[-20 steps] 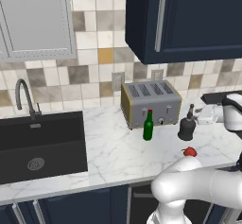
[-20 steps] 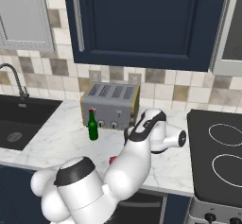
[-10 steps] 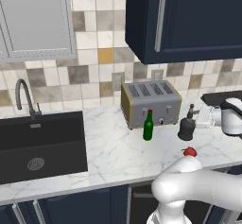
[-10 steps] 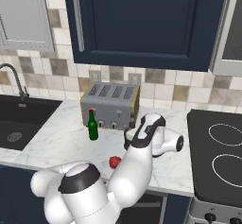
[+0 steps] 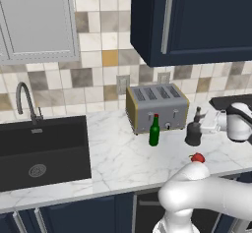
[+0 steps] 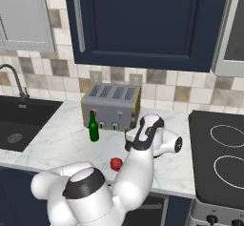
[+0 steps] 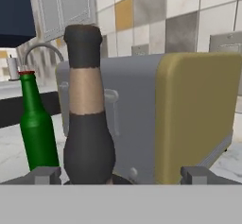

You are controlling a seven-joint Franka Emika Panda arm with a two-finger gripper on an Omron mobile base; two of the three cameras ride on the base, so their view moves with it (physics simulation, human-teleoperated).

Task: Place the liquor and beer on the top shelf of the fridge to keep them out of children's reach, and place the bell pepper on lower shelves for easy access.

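Note:
The liquor, a squat black bottle with a brownish stopper, stands close in front of my hand in the hand view. My gripper is open, and the bottle sits between its fingertips, nearer the left one and not clasped. In the left base view the liquor stands right of the toaster with my gripper beside its neck. The beer, a slim green bottle with a red cap, stands in front of the toaster. The bell pepper lies near the counter's front edge. The fridge is out of view.
A grey toaster with yellow ends stands against the tiled wall behind the bottles. A black sink with a tap lies to the left. A stove top lies to the right. Dark cabinets hang overhead.
My hand has come down and in toward the liquor bottle. The jaws stay open. The liquor has shifted slightly; the beer and the bell pepper have not moved.

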